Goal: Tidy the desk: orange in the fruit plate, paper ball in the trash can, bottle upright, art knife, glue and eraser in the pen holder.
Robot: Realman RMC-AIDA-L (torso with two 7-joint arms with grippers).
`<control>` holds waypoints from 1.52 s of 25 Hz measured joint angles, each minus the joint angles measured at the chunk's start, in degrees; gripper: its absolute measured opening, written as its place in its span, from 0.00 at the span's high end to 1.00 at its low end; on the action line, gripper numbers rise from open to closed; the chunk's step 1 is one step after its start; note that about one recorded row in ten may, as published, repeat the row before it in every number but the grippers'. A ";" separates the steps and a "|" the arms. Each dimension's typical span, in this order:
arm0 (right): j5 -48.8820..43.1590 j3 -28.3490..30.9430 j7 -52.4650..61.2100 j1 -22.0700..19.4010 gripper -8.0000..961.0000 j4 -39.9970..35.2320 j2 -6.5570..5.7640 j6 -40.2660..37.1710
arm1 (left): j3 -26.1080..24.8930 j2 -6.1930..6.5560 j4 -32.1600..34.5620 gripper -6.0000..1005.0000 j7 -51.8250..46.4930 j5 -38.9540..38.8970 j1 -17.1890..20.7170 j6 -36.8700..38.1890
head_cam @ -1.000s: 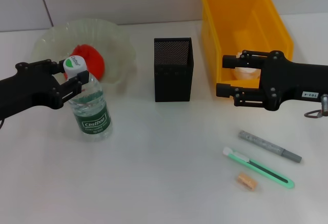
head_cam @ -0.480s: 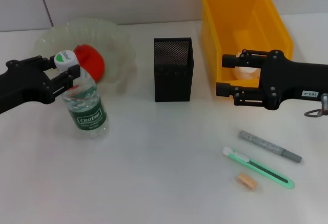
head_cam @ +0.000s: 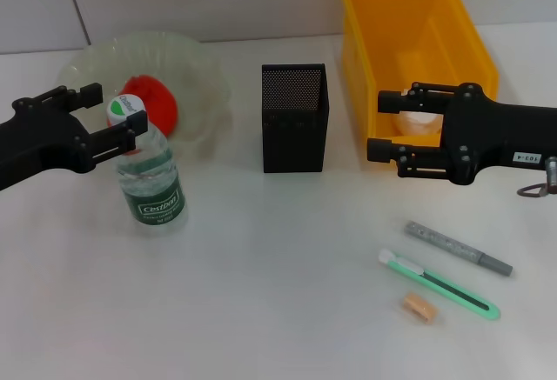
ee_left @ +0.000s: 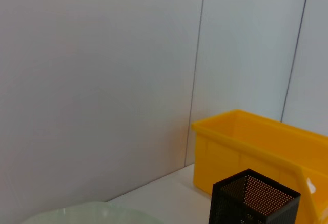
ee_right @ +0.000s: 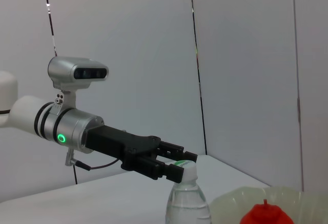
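On my desk (head_cam: 261, 293) I count one bottle (head_cam: 148, 176), one pen holder (head_cam: 294, 117), one fruit plate (head_cam: 200, 67), one trash can (head_cam: 416, 50), one orange (head_cam: 157, 100), one paper ball (head_cam: 419, 123), one glue stick (head_cam: 458, 248), one art knife (head_cam: 439, 284) and one eraser (head_cam: 419, 308); the bottle stands upright left of the pen holder, just in front of the fruit plate, which sits to the holder's left and holds the orange; the trash can stands right of the pen holder with the paper ball inside it; the glue stick, art knife and eraser lie together in front of and to the right of the pen holder, well apart from it, glue nearest it and eraser farthest; my left arm reaches in level from the left edge, and my left pincer (head_cam: 109, 115) is released, its fingers spread either side of the bottle's cap without gripping it; my right arm stretches level from the right, my right pincer (head_cam: 379, 124) spread open at the trash can's front wall, to the right of the pen holder, holding nothing.
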 joint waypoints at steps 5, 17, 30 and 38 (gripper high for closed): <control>0.00 0.00 0.00 0.20 0.27 0.00 -0.01 0.03 | 0.00 0.05 0.00 0.28 0.70 -0.05 -0.21 1.37; 0.00 0.00 0.00 0.39 0.27 0.01 -0.08 0.13 | -0.94 -0.05 0.38 0.15 1.91 -1.28 -0.60 5.41; -0.04 0.00 -0.24 -0.08 0.27 0.46 0.00 0.89 | -2.59 0.03 0.39 0.14 4.38 -5.14 -1.94 7.96; -0.09 0.21 -0.35 -0.25 0.27 0.54 0.01 1.00 | -2.77 0.04 0.43 0.14 7.36 -7.39 -3.34 15.02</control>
